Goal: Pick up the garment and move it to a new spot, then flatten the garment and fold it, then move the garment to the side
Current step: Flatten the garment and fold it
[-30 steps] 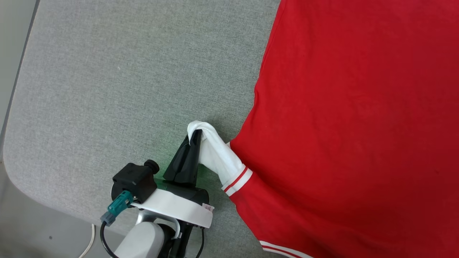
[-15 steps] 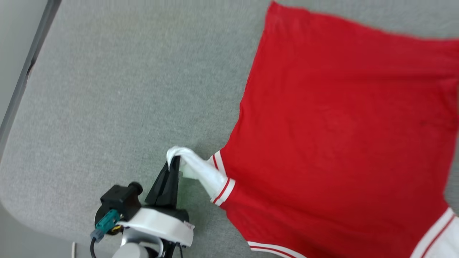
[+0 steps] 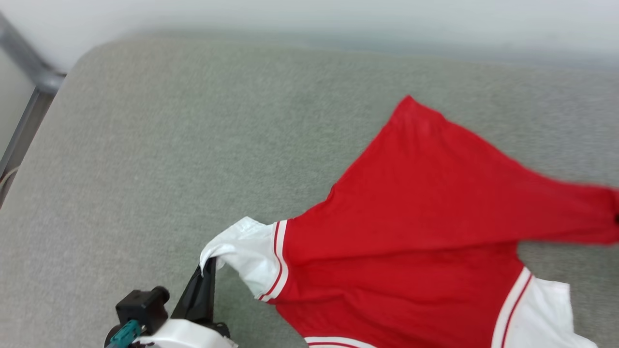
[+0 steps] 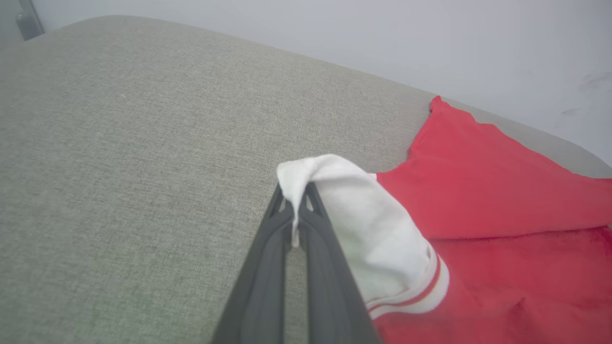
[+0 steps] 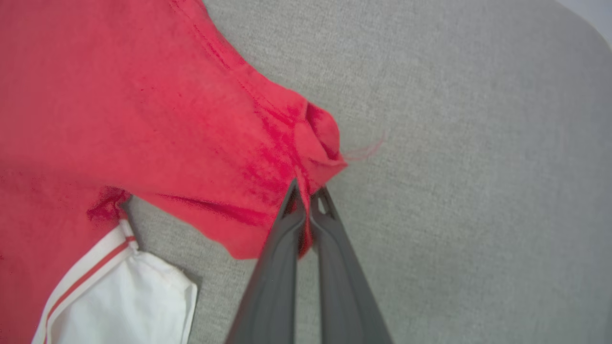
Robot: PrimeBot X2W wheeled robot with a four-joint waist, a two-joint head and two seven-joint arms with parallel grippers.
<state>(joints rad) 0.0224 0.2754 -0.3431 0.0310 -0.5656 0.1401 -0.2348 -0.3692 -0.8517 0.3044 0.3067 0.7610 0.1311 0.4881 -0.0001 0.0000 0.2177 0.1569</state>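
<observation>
The red jersey (image 3: 416,232) lies partly on the grey cloth table (image 3: 145,145), lifted at two spots. The left gripper (image 4: 295,191) is pinched tight on its white sleeve (image 4: 363,224), the right gripper (image 5: 308,188) on a red corner (image 5: 315,138). Both bites are small, so the soft, thin cloth could slip out or bunch up. The fuzzy table may drag it.

Matt cloth garment (image 3: 411,217), coarse-woven grey table (image 3: 145,145)

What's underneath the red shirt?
The grey cloth surface shows around the garment and beneath its lifted corner in the right wrist view; whatever lies under the red body is covered.
</observation>
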